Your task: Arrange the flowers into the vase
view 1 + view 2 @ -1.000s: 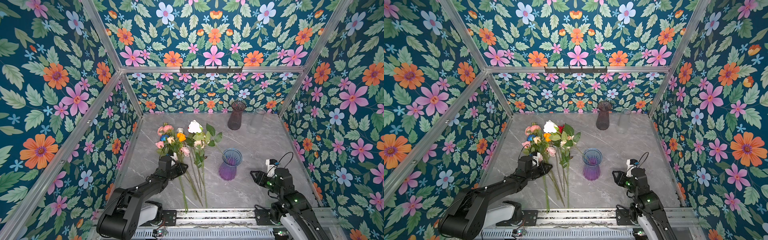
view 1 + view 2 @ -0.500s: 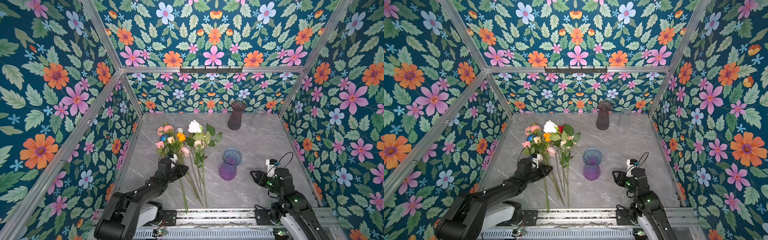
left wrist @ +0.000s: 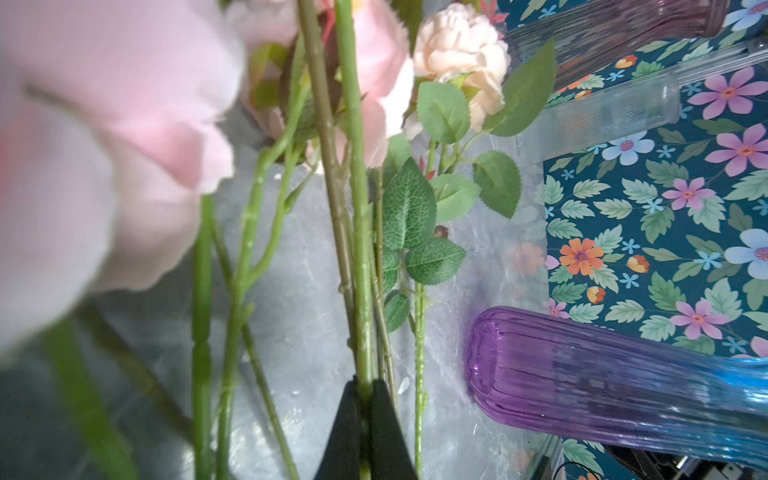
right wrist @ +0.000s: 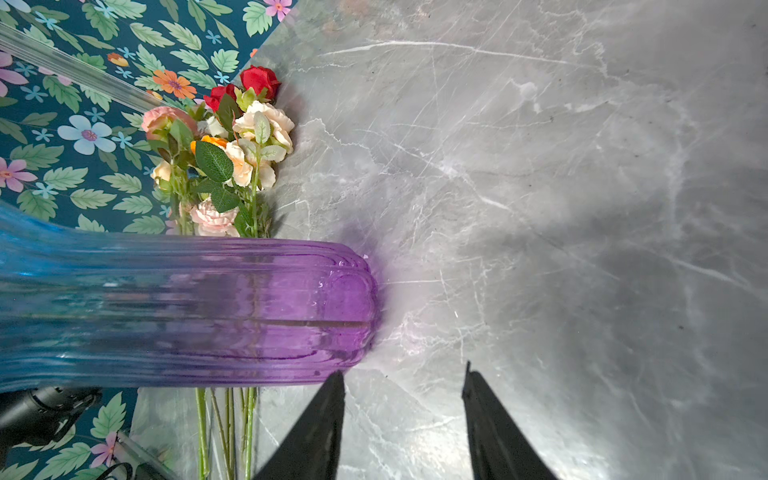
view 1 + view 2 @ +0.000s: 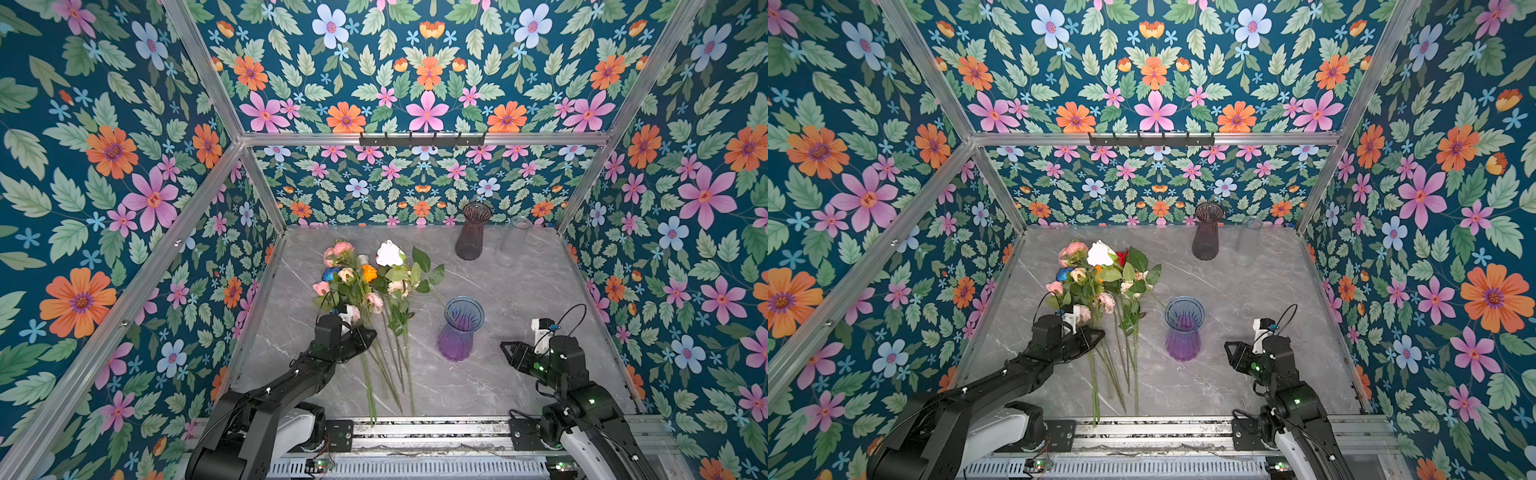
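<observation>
Flowers (image 5: 368, 274): lying in a loose bunch on the left half of the counter (image 5: 519, 291), heads toward the back wall, stems fanned toward the front rail. None in the vase (image 5: 460, 332) yet. Vase upright and empty, just right of the stems, near but not touching.

Changed within the last second: left tool (image 3: 365, 390) gone from part-open to closed, now pinching one green stem (image 3: 360, 291) low down, well below the heads. Clear in the left wrist view: black jaws pressed together, stem caught at their very tip, neighbouring stems running free on either side. Cannot tell which head belongs to it, with a pink blur hiding the upper part.

Reads as first grip made, carry to the vase not yet begun. Thin hold, so near the tips; could slip, or drag neighbours along, given the tangled leaves.

Left arm (image 5: 299, 374): stretched low from the front rail, forearm nearly flat over the counter, reaching into the stems from their left side.

Right tool (image 5: 508, 349): jaws apart, nothing between them, unmoved over that same second. Low over the counter to the right of the vase, apart from it, pointing toward its foot. Right arm (image 5: 582, 395) folded close to its base. Probably well placed to steady the vase.
</observation>
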{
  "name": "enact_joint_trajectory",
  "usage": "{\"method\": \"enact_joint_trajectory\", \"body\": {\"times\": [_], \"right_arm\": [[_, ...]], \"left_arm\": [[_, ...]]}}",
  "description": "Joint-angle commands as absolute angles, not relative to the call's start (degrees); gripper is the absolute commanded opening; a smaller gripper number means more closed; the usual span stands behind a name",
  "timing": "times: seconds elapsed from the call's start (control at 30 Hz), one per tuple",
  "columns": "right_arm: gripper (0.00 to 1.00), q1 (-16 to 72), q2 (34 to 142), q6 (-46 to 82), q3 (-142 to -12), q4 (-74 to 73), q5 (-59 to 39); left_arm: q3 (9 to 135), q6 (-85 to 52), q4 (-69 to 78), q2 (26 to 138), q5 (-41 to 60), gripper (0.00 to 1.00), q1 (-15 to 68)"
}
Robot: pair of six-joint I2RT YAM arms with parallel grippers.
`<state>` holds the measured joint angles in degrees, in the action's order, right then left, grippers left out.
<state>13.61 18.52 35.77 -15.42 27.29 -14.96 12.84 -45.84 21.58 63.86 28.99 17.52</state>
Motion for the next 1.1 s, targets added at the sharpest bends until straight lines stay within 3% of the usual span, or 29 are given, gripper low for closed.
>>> {"method": "enact_joint_trajectory", "body": {"times": [0.0, 0.43, 0.5, 0.53, 0.6, 0.67, 0.7, 1.0, 1.07], "right_arm": [[0.48, 13.6, 18.4, 35.4, -15.3, 27.3, -15.1], [0.48, 13.6, 18.3, 35.4, -15.3, 27.3, -15.1], [0.48, 13.6, 18.3, 35.4, -15.4, 27.4, -15.1], [0.48, 13.6, 18.3, 35.4, -15.3, 27.4, -15.2], [0.48, 13.6, 18.2, 35.4, -15.3, 27.3, -15.1], [0.48, 13.6, 18.3, 35.4, -15.3, 27.3, -15.3], [0.48, 13.6, 18.3, 35.4, -15.3, 27.3, -15.2], [0.48, 13.6, 18.4, 35.4, -15.3, 27.2, -15.2], [0.48, 13.6, 18.4, 35.4, -15.4, 27.2, -15.2]], "left_arm": [[14.3, -44.2, 20.0, 62.2, 29.8, 0.00, 17.5], [20.6, -39.5, 16.9, 58.2, 33.0, 0.00, 17.4], [21.9, -37.6, 12.8, 59.9, 30.8, 0.17, 17.4], [22.1, -36.9, 11.8, 61.0, 30.3, 0.18, 17.4], [21.5, -36.4, 12.4, 63.0, 30.4, 0.16, 17.4], [20.5, -36.5, 14.5, 64.5, 31.1, 0.01, 17.4], [20.2, -36.6, 15.3, 65.3, 31.3, 0.00, 17.3], [19.9, -36.7, 16.9, 67.1, 31.0, 0.00, 17.4], [19.7, -37.8, 18.5, 67.0, 31.8, 0.09, 17.4]]}}
